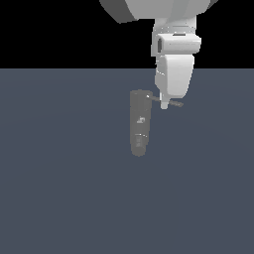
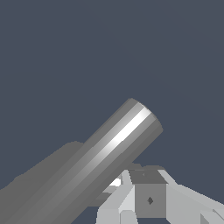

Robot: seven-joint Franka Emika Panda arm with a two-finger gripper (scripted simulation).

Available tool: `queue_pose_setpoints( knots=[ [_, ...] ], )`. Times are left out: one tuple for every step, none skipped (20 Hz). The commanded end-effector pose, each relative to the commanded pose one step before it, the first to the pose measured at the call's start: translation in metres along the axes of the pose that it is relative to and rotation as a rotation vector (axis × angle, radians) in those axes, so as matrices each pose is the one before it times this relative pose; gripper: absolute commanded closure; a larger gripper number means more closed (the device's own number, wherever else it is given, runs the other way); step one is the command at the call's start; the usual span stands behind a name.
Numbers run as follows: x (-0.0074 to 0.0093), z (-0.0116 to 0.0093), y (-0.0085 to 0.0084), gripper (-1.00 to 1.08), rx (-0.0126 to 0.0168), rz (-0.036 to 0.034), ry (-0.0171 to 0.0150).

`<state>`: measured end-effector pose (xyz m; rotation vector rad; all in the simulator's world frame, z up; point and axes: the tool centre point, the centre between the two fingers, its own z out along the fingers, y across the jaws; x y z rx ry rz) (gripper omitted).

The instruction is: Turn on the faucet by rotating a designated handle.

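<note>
The faucet (image 1: 139,125) is a dark grey rounded column with small light specks, standing upright on the blue-grey floor. Its handle (image 1: 174,103), a thin grey rod, sticks out from the column's top toward the exterior view's right. My white gripper (image 1: 164,103) hangs straight down from above. One fingertip shows in front of the rod near its middle, at or touching it. In the wrist view the handle (image 2: 114,146) reaches from the lower left to the middle of the frame as a shiny grey cylinder just beyond my fingers (image 2: 117,206). The gap between the fingers cannot be read.
The flat blue-grey floor (image 1: 59,188) stretches all around the faucet, with a black background behind it. The white arm (image 1: 173,44) comes down from the top of the exterior view.
</note>
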<state>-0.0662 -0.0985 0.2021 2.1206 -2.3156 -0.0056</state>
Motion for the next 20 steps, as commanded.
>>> queue_pose_setpoints(
  knots=[
    [0.01115, 0.00023, -0.00941, 1.08, 0.00471, 0.00678, 0.00055],
    [0.00323, 0.00001, -0.00275, 1.08, -0.00005, 0.00097, 0.00005],
    [0.00333, 0.00001, -0.00273, 1.08, -0.00006, 0.00119, 0.00006],
    [0.00320, 0.00000, -0.00273, 1.08, -0.00005, 0.00097, 0.00005],
    [0.00330, 0.00001, -0.00270, 1.08, -0.00006, 0.00119, 0.00006],
    [0.00317, 0.00000, -0.00271, 1.08, -0.00005, 0.00097, 0.00005],
    [0.00316, 0.00000, -0.00269, 1.08, -0.00005, 0.00097, 0.00004],
    [0.00326, 0.00001, -0.00266, 1.08, -0.00006, 0.00119, 0.00005],
    [0.00313, 0.00000, -0.00267, 1.08, -0.00005, 0.00097, 0.00004],
    [0.00311, 0.00000, -0.00265, 1.08, -0.00005, 0.00097, 0.00004],
    [0.00310, 0.00000, -0.00264, 1.08, -0.00005, 0.00097, 0.00003],
    [0.00320, 0.00000, -0.00261, 1.08, -0.00006, 0.00119, 0.00004],
    [0.00306, 0.00000, -0.00261, 1.08, -0.00005, 0.00098, 0.00003],
    [0.00305, 0.00000, -0.00260, 1.08, -0.00005, 0.00098, 0.00003],
    [0.00303, -0.00001, -0.00258, 1.08, -0.00004, 0.00098, 0.00002],
    [0.00301, -0.00001, -0.00257, 1.08, -0.00004, 0.00098, 0.00002],
    [0.00299, -0.00001, -0.00256, 1.08, -0.00004, 0.00098, 0.00001],
    [0.00297, -0.00001, -0.00254, 1.08, -0.00004, 0.00098, 0.00001],
    [0.00295, -0.00002, -0.00253, 1.08, -0.00004, 0.00098, 0.00000],
    [0.00000, 0.00000, 0.00000, 1.08, 0.00000, 0.00000, 0.00000]
  ],
)
